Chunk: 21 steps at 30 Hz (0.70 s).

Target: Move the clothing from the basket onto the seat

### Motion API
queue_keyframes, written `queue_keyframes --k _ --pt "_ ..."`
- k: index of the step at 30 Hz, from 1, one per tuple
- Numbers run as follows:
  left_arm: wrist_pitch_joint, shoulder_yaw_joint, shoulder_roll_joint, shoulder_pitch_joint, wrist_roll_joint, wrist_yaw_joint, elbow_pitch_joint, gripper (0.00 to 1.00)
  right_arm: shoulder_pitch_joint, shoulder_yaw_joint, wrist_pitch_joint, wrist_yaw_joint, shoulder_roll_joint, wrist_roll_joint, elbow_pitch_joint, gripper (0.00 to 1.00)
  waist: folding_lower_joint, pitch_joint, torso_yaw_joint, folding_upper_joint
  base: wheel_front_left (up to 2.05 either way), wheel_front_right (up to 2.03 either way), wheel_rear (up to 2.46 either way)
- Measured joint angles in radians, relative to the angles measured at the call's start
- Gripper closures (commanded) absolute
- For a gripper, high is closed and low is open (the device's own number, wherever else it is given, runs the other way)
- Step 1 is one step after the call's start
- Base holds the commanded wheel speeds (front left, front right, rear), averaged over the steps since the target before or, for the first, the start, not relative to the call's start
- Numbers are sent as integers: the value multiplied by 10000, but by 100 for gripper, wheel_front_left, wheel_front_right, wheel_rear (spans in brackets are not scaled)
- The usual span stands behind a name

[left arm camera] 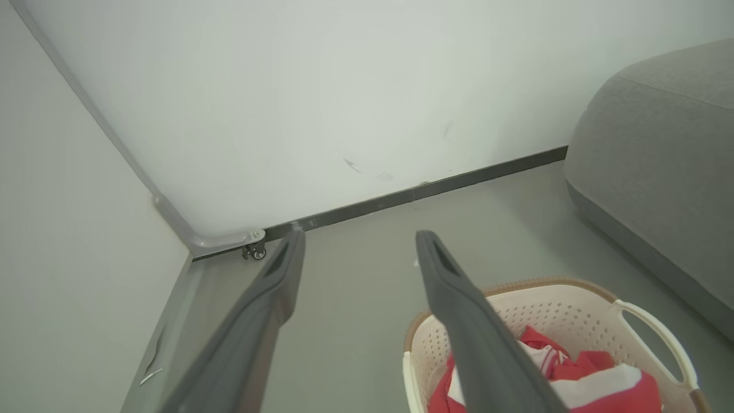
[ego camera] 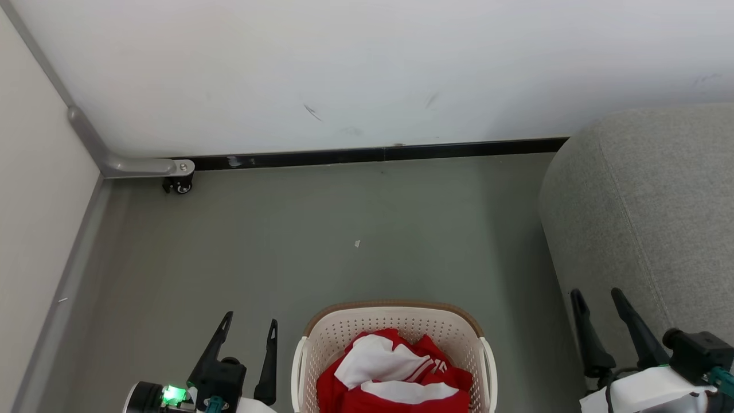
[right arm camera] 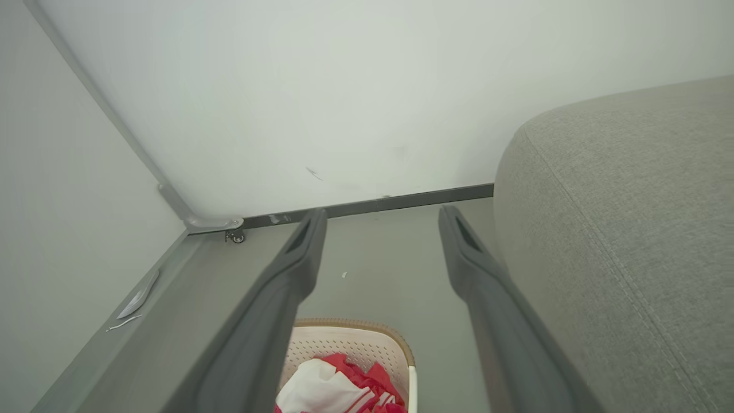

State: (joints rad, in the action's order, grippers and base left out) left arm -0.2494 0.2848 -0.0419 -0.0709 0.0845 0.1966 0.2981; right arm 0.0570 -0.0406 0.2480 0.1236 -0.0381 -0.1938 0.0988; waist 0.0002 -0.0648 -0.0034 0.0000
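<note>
The clothing (ego camera: 395,373) looks soft, light and floppy, maybe two pieces, bunched in the basket (ego camera: 393,305). Pinch a top fold. The basket sits between the left gripper (ego camera: 251,318) and right gripper (ego camera: 596,293), both spread apart and empty. The seat (ego camera: 648,218) is by the right one.

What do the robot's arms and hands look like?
The left gripper and right gripper each have two long, tapering dark-grey fingers, slotted near the tips, on black blocks. The right forearm is white. A green light glows at the left wrist; teal plugs sit by both.
</note>
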Motion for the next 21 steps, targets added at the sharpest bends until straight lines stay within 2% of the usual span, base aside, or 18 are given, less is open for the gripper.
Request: queue_keyframes --k 8,21 --pt "0 510 4 -327 -132 -326 213 0 -24 -378 0 0 2 0 -364 0 0 -523 -158 0 0 0 0" --pt "0 1152 13 -1097 -389 -573 757 0 -487 -527 15 0 2 -109 -907 0 0 -1645 -599 0 0 0 0"
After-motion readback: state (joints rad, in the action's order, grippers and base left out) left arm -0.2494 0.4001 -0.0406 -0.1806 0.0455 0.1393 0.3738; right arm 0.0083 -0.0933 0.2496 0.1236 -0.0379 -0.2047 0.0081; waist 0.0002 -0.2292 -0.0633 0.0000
